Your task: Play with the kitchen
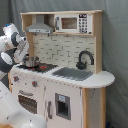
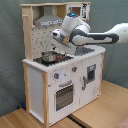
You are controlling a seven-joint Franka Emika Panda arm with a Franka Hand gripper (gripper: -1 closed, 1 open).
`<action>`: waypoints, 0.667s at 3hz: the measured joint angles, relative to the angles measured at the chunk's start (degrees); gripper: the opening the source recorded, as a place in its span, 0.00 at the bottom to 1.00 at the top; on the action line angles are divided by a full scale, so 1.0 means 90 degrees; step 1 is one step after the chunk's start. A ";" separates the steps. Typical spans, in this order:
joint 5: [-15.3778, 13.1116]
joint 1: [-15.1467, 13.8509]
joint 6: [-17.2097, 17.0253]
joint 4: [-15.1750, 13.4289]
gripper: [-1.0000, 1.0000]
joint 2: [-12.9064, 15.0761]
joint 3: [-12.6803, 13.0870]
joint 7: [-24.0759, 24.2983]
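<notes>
Jaws [image 2: 55,44] state: cannot tell, hidden behind wrist above small metal pot [image 2: 48,56] on hob [image 1: 42,67]. Kitchen [image 1: 65,75] fills both exterior views: rigid, heavy, immovable. Likely grab pot rim, knobs [image 2: 74,69], oven handle [image 2: 65,84].

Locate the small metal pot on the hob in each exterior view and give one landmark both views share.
First exterior view: the metal pot sits at the picture's left, on the hob, just beside the robot arm.
Second exterior view: the metal pot sits left of centre, on the counter's near end, below the arm's wrist.
Shared landmark: the grey hood hangs above the pot in both exterior views.
</notes>
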 joint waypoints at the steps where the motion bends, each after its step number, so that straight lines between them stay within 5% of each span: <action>1: 0.0045 -0.0444 -0.0173 0.0369 1.00 0.0003 0.0317 -0.0155; 2: 0.0076 -0.0845 -0.0302 0.0707 1.00 0.0002 0.0667 -0.0255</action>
